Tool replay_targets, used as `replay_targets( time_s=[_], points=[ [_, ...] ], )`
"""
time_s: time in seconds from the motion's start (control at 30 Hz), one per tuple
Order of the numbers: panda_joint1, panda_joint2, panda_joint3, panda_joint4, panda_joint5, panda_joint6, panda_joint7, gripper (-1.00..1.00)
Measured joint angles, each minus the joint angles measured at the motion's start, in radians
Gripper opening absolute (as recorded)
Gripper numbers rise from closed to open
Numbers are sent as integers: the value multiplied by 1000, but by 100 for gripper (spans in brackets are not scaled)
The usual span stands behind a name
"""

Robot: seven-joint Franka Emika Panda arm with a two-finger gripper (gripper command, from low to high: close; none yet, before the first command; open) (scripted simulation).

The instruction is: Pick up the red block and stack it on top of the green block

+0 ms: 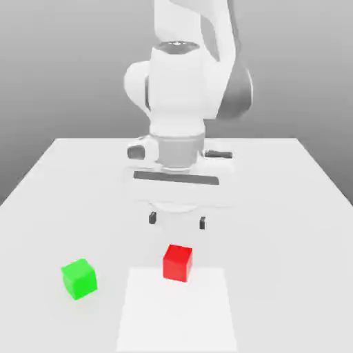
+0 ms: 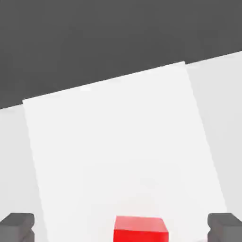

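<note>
- Clock face: laid over the exterior view, twelve at the far side, six at the near side.
- Table [image 1: 283, 234]: pale top; far edge straight across at twelve, side edges slanting outward toward three and nine. In the hand view, one straight table edge meets a dark area.
- Sheet [image 1: 178, 317]: one, white, four-sided, at six o'clock. Its side edges spread toward the near side; in the hand view one of its edges runs along the table edge.
- Red block [image 1: 177, 263]: one, the piece to be picked up; just six-ward of the dial's centre, overlapping the sheet's far edge in the exterior view. Turned slightly.
- Green block [image 1: 79, 278]: one, the base for stacking; at nine o'clock from the red block, a little toward eight, and well apart from it. Turned at an angle, top face bare.
- Open room: bare table between the green block and the sheet; a broad bare stretch at three o'clock from the red block. The blocks do not touch.
- Arm [image 1: 178, 89]: one, white with grey joints, reaching in from twelve.
- Gripper [image 1: 177, 220]: one, at twelve o'clock from the red block, apart from it. Open wide, its dark fingertips [image 1: 152, 218] spaced wider than the block; nothing held, neither block touched. In the hand view the red block lies within the span between the two fingertips.
</note>
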Motion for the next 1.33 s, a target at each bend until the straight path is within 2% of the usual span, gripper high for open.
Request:
replay_targets(
  time_s=[0.2, 0.23, 0.47, 0.73, 0.8, 1.0, 1.1, 1.2, 1.23, 1.33],
  points=[
    [27, 245, -42, 11, -56, 207, 48, 0],
    [38, 276, -53, 15, -58, 234, 50, -100],
    [42, 282, -58, 15, -65, 239, 57, -100],
    [44, 19, -49, -21, -24, 13, 27, -100],
    [8, -6, -87, 8, -35, -42, -7, -100],
    [-172, 33, -287, 183, -74, -176, -199, -100],
    [-221, 122, -321, 224, -29, -129, -273, -100],
    [-234, 226, -284, 233, 40, -38, -328, -100],
    [-241, 254, -273, 234, 59, -12, -342, 100],
    [-241, 254, -273, 234, 59, -12, -342, 100]
  ],
)
